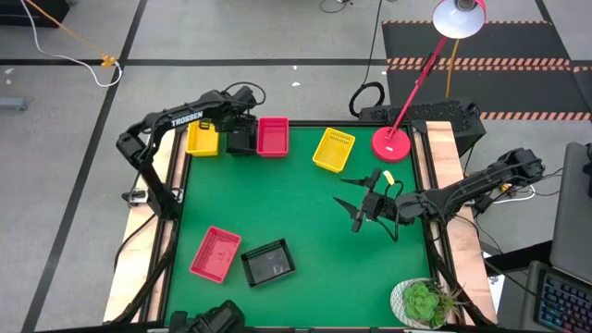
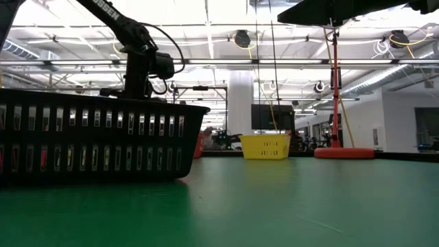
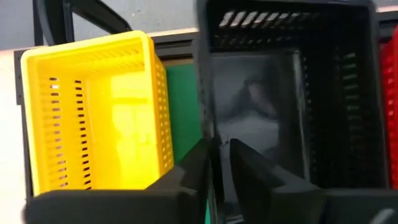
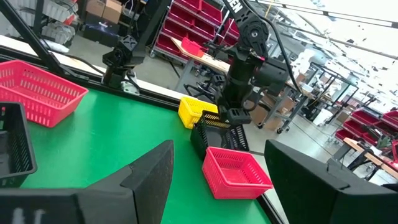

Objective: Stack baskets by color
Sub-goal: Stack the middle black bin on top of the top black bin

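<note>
Green felt covers the bench (image 1: pixel 305 213), and the baskets are scattered all over it. Along the far edge at the left corner there's a row of three: a yellow basket (image 1: pixel 203 139), a black basket (image 1: pixel 241 141) and a pink-red basket (image 1: pixel 273 136), all sitting side by side. The left gripper (image 1: pixel 239 122) is right over the black one. In the left wrist view its fingers (image 3: pixel 198 168) are nearly together and pinching the black basket's left wall, one finger outside it and one inside the tray, with the yellow basket just beside it.

A second yellow basket (image 1: pixel 334 150) sits tilted further along the far side, near the round red lamp base (image 1: pixel 392 142). Down at the near left there's another pink-red basket (image 1: pixel 215 253) with another black basket (image 1: pixel 268 263) just beside it; that black one fills the left of the low view.

The right gripper (image 1: pixel 363 207) hangs above the bench's right-middle, fingers spread wide and holding nothing, well apart from every basket. A potted plant (image 1: pixel 424 302) sits at the near right corner.
</note>
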